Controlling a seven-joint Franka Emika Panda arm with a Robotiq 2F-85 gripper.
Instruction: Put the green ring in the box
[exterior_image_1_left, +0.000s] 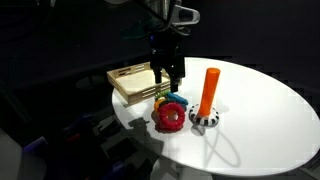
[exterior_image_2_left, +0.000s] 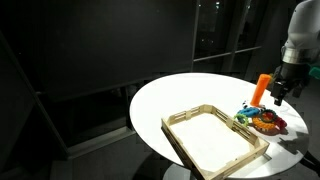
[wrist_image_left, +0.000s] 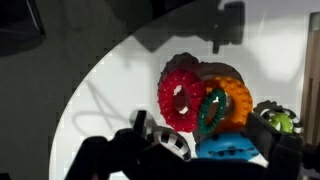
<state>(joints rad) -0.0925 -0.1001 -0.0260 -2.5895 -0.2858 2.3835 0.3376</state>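
Observation:
The green ring (wrist_image_left: 212, 110) stands on edge in a pile of toy rings, leaning between the large red ring (wrist_image_left: 181, 96) and an orange ring (wrist_image_left: 238, 98). A blue ring (wrist_image_left: 228, 149) lies just below it. In the second exterior view its green edge shows in the middle of the pile. The box (exterior_image_1_left: 131, 80) (exterior_image_2_left: 215, 140), a shallow light-wood tray, is empty beside the pile. My gripper (exterior_image_1_left: 167, 75) (exterior_image_2_left: 277, 92) (wrist_image_left: 212, 138) hangs open just above the pile, fingers either side of the green and blue rings, holding nothing.
An orange peg (exterior_image_1_left: 209, 90) (exterior_image_2_left: 262, 87) stands upright on a black-and-white base (exterior_image_1_left: 205, 120) right beside the rings. A small yellow-green piece (wrist_image_left: 279, 122) lies at the pile's edge by one finger. The round white table (exterior_image_1_left: 270, 120) drops off into darkness all round.

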